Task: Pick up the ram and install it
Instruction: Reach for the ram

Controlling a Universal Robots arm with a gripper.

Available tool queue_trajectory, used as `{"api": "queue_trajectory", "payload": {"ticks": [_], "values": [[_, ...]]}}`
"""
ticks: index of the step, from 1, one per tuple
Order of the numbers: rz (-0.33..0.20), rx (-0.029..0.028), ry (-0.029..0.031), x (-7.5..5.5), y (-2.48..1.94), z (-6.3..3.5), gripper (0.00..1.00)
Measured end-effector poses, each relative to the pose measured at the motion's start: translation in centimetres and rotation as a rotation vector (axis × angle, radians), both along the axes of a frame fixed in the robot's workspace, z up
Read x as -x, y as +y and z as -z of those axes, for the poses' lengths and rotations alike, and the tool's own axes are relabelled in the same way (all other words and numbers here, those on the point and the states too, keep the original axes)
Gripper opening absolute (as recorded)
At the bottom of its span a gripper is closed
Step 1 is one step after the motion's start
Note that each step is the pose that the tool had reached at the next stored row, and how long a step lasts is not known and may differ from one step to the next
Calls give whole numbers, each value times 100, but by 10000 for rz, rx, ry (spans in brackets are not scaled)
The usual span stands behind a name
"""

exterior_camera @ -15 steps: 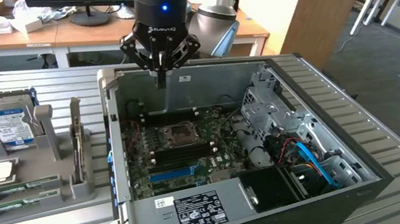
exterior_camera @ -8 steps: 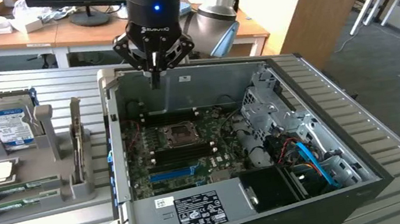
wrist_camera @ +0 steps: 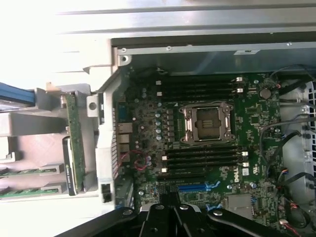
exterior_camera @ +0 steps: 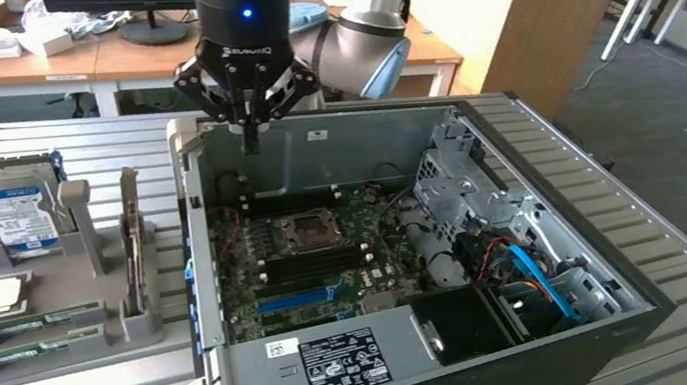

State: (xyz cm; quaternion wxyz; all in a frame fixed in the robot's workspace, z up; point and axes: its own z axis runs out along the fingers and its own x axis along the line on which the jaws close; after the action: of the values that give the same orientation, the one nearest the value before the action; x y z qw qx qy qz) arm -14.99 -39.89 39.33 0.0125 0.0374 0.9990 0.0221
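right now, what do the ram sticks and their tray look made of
The ram sticks look like circuit board: matte green, flat and thin, with small parts on it. The tray seems to be grey plastic: dull, even colour, shaped slots.

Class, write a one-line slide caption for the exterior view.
Shut, empty gripper hovers above the edge of the open case; two ram sticks lie in the tray at the exterior view's left.

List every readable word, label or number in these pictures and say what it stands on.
"DELL": on the motherboard, wrist view.
Hard drive label: too small to read.
Power supply label: too small to read.
Lettering on the gripper: blurred.
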Motion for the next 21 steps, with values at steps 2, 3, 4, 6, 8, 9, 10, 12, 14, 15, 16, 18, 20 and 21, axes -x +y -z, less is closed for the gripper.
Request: {"api": "queue_trajectory", "payload": {"ticks": [2, 3, 4, 6, 8, 9, 10, 12, 14, 15, 16, 18, 20, 21], "values": [[-1, 1, 1, 45, 0, 0, 10], [0, 0, 0, 68, 0, 0, 10], [1, 0, 0, 92, 0, 0, 10], [1, 0, -1, 132, 0, 0, 10], [0, 0, 0, 170, 0, 0, 10], [0, 1, 0, 188, 0, 0, 10], [0, 0, 0, 206, 0, 0, 10], [0, 0, 0, 244, 0, 0, 10], [1, 0, 0, 279, 0, 0, 10], [1, 0, 0, 295, 0, 0, 10], [1, 0, 0, 312, 0, 0, 10], [0, 0, 0, 347, 0, 0, 10], [0, 0, 0, 379, 0, 0, 10], [0, 0, -1, 395, 0, 0, 10]]}}
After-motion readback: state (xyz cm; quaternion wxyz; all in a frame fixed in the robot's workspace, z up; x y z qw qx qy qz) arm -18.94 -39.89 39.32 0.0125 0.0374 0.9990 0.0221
